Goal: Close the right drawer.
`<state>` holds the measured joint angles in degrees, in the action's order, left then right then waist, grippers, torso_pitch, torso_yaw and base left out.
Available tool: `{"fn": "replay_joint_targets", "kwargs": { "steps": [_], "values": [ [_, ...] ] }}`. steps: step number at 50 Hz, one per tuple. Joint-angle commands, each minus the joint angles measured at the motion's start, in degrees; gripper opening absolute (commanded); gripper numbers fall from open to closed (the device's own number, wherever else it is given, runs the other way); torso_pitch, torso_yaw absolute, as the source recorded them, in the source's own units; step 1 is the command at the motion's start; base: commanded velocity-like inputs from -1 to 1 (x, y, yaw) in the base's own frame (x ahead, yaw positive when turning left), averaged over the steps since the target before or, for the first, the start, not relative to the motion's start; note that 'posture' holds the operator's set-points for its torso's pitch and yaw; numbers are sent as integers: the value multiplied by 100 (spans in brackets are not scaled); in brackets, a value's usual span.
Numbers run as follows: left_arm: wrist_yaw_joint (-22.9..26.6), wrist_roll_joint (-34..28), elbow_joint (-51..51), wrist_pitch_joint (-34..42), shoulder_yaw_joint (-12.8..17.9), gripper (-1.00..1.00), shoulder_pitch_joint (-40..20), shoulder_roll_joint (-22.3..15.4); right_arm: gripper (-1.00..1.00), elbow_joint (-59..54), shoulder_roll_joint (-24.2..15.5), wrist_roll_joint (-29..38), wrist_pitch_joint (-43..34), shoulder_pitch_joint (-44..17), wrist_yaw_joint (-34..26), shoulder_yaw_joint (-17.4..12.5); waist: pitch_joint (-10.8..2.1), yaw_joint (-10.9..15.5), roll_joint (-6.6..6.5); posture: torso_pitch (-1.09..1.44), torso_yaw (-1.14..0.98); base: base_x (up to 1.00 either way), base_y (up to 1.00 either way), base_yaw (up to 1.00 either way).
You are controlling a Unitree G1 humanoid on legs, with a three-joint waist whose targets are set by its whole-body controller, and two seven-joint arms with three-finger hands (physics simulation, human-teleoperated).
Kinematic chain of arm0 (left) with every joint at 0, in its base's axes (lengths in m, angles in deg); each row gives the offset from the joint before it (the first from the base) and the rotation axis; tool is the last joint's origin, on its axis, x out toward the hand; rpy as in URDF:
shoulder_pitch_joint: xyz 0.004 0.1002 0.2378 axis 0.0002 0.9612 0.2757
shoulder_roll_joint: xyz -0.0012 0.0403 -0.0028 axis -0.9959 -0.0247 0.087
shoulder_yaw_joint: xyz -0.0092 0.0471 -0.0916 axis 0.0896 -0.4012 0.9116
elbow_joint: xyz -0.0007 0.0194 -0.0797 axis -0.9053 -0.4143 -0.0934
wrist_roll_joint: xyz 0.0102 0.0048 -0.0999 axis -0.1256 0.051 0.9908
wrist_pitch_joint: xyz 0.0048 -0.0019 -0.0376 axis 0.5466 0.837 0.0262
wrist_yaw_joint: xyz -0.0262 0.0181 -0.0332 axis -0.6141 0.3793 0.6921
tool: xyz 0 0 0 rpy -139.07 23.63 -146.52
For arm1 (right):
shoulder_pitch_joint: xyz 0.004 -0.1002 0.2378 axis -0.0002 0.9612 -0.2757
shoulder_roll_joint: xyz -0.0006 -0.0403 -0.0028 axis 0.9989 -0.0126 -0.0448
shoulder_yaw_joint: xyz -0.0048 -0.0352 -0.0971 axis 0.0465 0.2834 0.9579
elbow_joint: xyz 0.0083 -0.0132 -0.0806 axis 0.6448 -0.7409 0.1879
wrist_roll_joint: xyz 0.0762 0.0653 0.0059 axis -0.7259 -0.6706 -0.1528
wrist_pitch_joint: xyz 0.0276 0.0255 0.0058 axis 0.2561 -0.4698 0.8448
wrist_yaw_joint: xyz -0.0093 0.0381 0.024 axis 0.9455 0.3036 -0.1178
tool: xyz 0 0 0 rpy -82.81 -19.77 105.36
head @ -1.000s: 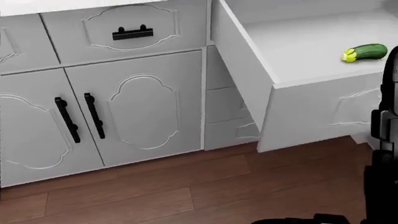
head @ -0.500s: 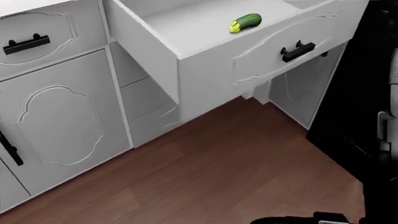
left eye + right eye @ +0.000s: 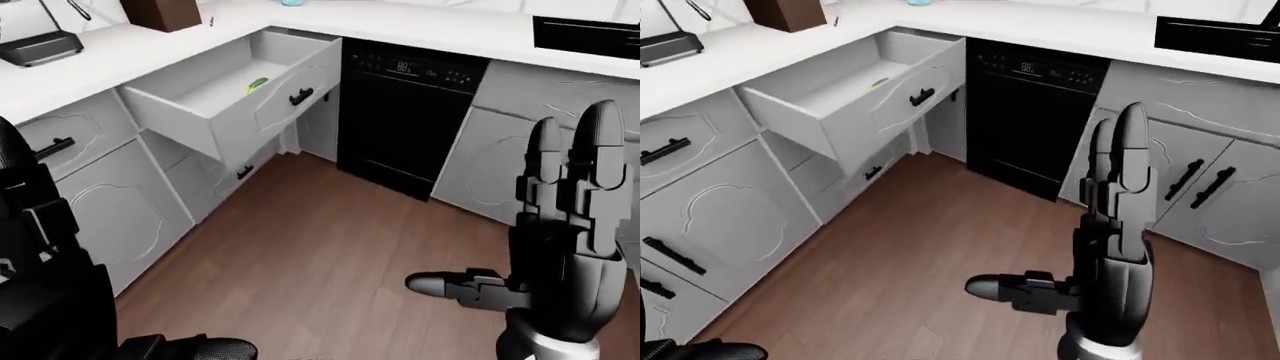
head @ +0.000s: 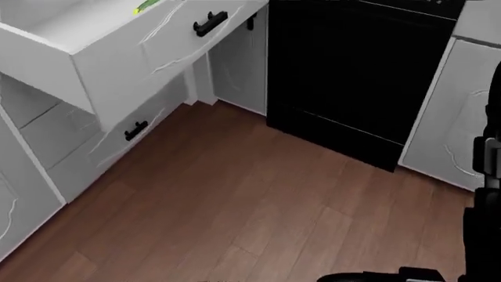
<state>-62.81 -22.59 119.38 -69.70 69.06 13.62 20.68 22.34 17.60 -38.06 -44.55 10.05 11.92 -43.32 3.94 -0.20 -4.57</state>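
I see a corner kitchen with white cabinets, a white counter (image 3: 120, 56) and a brown plank floor (image 3: 300, 255); a black dishwasher (image 3: 405, 112) sits in the run up and left of my right hand (image 3: 1110, 247). That hand stands upright in the right-eye view, fingers (image 3: 1130, 157) straight and close together, thumb (image 3: 1005, 289) pointing left, holding nothing. The right drawer (image 3: 230, 94) is pulled out, well apart from the hand, up and to its left; its black handle (image 3: 300, 96) faces the dishwasher side and a green courgette (image 3: 256, 85) lies inside it. My left arm (image 3: 45, 262) fills the left-eye view's lower left edge as a dark mass; I cannot tell how that hand is set. The eye views show the counter top with a dark brown block (image 3: 165, 11) and a black appliance (image 3: 40, 46); the head view looks lower and shows the drawer front, a smaller lower drawer handle (image 4: 135, 130) and floor. Bare floor lies between the hand and the drawer; more cabinet doors (image 3: 1200, 187) stand just right of the hand.
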Motion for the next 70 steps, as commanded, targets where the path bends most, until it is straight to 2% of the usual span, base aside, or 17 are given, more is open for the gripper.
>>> {"fn": "replay_joint_targets", "kwargs": {
  "steps": [1,2,6,13,15,27,30,31,36,45,46,52,57,58,67,68,70],
  "values": [
    [20,6,125,-88,23,100,-20,-7,100,199,10,-2,141,-1,0,32,-44,30,-156,0,0,-23,0,-77],
    [22,5,125,-78,15,100,-18,-7,100,204,7,-18,112,-20,-4,17,94,98,119,0,0,-22,0,-78],
    [-68,2,125,-104,-24,100,1,-97,100,242,13,-9,110,16,-22,17,-114,-20,194,0,0,-23,0,-78],
    [-67,-1,125,-78,-38,100,-14,-94,100,281,27,-17,147,96,-35,24,-100,-13,699,0,0,-23,0,-78],
    [-67,-2,125,-81,-37,100,-14,-91,100,264,21,-22,130,60,-37,9,-221,-112,1080,0,0,-23,0,-79],
    [73,-6,125,-83,-33,100,7,40,100,213,21,17,125,18,-16,23,12,-34,319,0,0,-23,0,-79],
    [69,-6,125,-78,-35,100,2,38,100,209,21,21,133,30,-4,29,-41,33,-145,0,0,-22,0,-78],
    [67,-6,125,-84,-39,100,6,35,100,191,18,19,134,18,-2,26,106,107,133,0,0,-20,0,-77],
    [60,-4,125,-100,-43,100,18,24,100,195,18,24,161,46,6,36,-100,-11,242,0,0,-20,0,-77],
    [44,8,125,-119,-47,100,40,8,100,203,24,-4,57,16,11,-30,-129,54,1003,0,0,-15,0,-64],
    [38,11,125,-121,-49,100,43,4,100,171,26,-33,38,-26,35,-75,8,4,796,0,0,0,0,0],
    [29,11,125,-99,-55,100,34,-6,100,82,11,-134,-24,-112,-14,-282,-184,-4,569,0,0,0,0,0],
    [1,7,125,-75,-57,100,7,-32,100,75,11,-116,-69,-169,-35,-245,-135,7,48,0,0,0,10,0],
    [-13,4,125,-70,-60,100,2,-43,100,58,9,-116,-66,-170,-37,-242,-13,74,216,0,0,0,12,0],
    [44,-3,125,-87,-65,100,23,3,100,-25,-6,-113,-43,-211,-29,-216,-134,32,758,0,0,0,13,0],
    [61,-2,125,-91,-59,100,24,21,100,10,-2,-111,-38,-178,-34,-211,-77,-34,588,0,0,0,12,0],
    [90,-3,125,-91,-57,100,26,50,100,20,-27,-147,-129,-253,-58,-258,-70,-9,678,0,0,0,12,0]
  ]
}}
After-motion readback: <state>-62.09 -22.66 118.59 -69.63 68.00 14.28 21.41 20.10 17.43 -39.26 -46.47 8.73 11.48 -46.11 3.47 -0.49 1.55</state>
